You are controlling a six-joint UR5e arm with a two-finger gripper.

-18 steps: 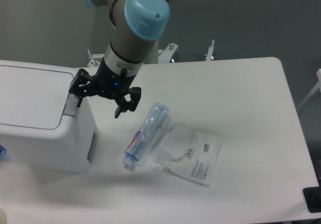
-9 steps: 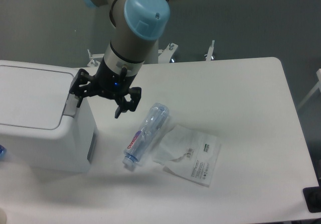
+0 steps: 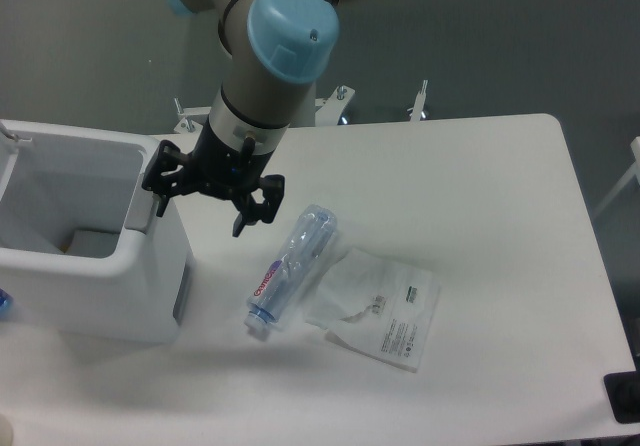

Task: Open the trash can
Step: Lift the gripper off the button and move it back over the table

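- Since half a second ago the trash can (image 3: pixel 95 266) at the table's left edge shows its lid gone and its inside open.
- I see my pincer (image 3: pixel 208 198) spread wide, empty, one finger (image 3: pixel 160 188) at the can's right rim.
- Bottle (image 3: pixel 291 267) and packet (image 3: pixel 376 308) lie mid-table.

The trash can (image 3: pixel 95 266) is a large white plastic box with rounded corners. It stands upright, open, its hollow inside visible. It is directly left of the end effector (image 3: pixel 205 206).
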